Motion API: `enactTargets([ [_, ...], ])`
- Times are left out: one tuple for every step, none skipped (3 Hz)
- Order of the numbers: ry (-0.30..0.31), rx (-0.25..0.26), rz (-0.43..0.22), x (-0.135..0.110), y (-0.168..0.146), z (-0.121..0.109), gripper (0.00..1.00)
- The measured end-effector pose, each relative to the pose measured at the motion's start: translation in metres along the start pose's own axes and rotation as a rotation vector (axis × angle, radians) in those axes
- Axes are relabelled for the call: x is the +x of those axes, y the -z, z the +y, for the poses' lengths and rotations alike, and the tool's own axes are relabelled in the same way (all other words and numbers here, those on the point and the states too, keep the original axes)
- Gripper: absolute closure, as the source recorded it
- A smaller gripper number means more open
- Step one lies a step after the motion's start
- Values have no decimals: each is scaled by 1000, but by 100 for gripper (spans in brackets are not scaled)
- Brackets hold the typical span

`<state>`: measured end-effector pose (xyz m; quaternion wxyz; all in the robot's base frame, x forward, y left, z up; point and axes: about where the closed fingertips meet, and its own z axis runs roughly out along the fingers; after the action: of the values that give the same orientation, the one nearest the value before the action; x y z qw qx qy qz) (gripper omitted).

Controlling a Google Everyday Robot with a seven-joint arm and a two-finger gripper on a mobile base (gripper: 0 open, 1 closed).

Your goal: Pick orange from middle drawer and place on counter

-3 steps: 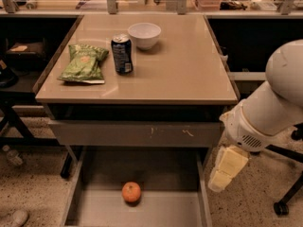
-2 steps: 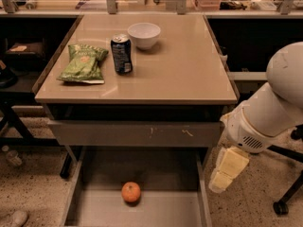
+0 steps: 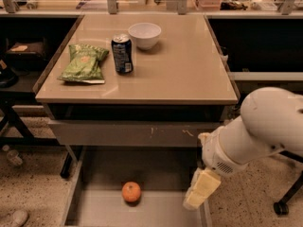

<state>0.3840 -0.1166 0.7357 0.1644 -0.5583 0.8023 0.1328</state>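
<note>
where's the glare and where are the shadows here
Camera view: warm, dim light; soft glare on the counter near the soda can; dark shadow under the counter's front edge; the orange casts a small shadow on the middle drawer floor; the tool hangs over the drawer's right wall.

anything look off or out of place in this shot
Mainly the orange, lying alone on the bare floor of the open middle drawer, an odd spot for fruit. The drawer front above it shows pale scratches. The end effector hangs over the drawer's right wall, apart from the orange.
</note>
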Motion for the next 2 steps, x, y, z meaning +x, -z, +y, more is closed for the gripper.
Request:
enactTargets([
  [-7, 11, -44, -16, -46, -2, 0],
  [-24, -17, -42, -21, -84, -1, 0],
])
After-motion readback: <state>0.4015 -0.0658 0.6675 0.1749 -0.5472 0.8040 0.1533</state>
